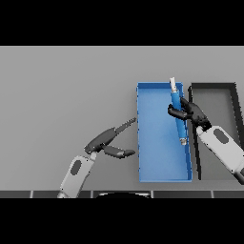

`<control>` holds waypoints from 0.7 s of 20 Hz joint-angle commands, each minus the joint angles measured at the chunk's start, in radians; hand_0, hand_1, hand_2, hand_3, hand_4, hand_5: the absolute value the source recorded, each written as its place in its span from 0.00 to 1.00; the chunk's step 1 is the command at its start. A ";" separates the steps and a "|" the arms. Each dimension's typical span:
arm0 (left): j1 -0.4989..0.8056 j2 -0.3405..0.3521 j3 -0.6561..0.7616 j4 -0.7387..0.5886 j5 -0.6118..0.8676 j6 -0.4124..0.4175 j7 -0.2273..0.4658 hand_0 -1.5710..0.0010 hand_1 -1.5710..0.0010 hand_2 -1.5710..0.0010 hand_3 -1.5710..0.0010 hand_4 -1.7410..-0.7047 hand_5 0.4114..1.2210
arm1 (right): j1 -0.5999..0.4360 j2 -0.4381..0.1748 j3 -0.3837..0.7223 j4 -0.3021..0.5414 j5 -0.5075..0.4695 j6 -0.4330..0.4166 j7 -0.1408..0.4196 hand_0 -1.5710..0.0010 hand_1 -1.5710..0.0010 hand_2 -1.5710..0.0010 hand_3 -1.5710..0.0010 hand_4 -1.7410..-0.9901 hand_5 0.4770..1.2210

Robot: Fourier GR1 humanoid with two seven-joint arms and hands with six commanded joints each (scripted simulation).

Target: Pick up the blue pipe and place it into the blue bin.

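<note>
One blue pipe [177,110], clasped in my right hand [188,112] over the blue bin [157,164]; left hand [108,142] idle, fingers straight; I'd lower it flat inside the walls before letting go.

A dark bin [231,97] stands on the grey table [66,90] at the right.

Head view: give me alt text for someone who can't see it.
The right hand grips the blue pipe over the right side of the blue bin on the grey table. A black bin sits just right of it. The left hand rests open left of the blue bin.
</note>
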 commanded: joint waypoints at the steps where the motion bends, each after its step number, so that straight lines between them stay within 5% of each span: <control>1: -0.009 0.000 0.006 0.006 0.002 0.000 0.011 1.00 1.00 1.00 1.00 0.83 0.02 | -0.017 -0.020 0.050 -0.002 -0.014 -0.004 0.000 0.96 0.96 0.96 0.98 0.91 0.46; 7: -0.009 0.001 0.005 0.002 -0.009 0.010 0.008 1.00 1.00 1.00 1.00 0.82 0.02 | -0.087 -0.039 0.165 0.023 -0.045 -0.023 0.000 0.99 0.99 0.99 0.99 0.95 0.28; 14: -0.002 0.023 0.014 0.010 -0.007 0.000 -0.008 1.00 1.00 1.00 1.00 0.83 0.02 | -0.112 -0.052 0.195 0.022 -0.066 -0.010 0.000 1.00 1.00 1.00 1.00 0.96 0.23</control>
